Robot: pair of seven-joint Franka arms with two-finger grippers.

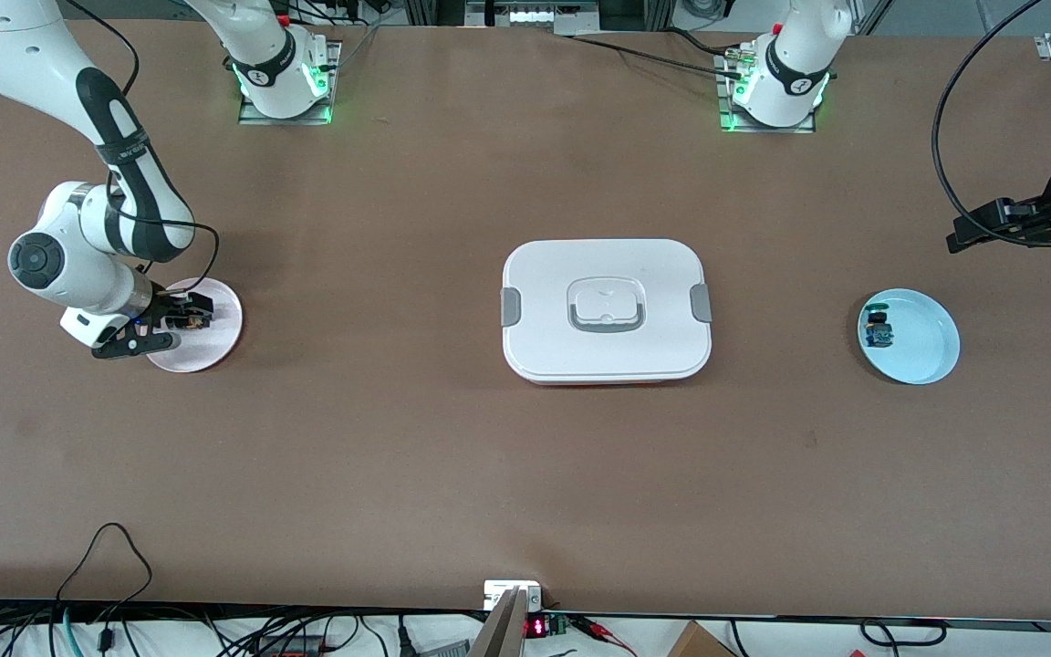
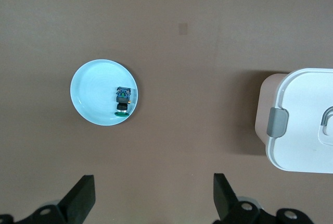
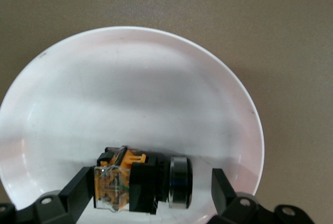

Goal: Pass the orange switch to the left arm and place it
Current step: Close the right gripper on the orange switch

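From the front, the right gripper (image 1: pixel 181 327) is down over the pink plate (image 1: pixel 220 351) at the right arm's end, with the box (image 1: pixel 606 365) mid-table and the left gripper (image 1: pixel 991 228) waiting up near the blue plate (image 1: pixel 931 351). The left wrist view shows open fingers high over the table. In the right wrist view the orange switch (image 3: pixel 136 181) lies on the plate between spread, not yet closed fingers (image 3: pixel 78 190), so I judge pickup, handover and placement all remain

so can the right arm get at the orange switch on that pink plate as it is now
Probably yes. The right gripper is low over the pink plate, its fingers open on either side of the orange switch, and nothing else lies between them.
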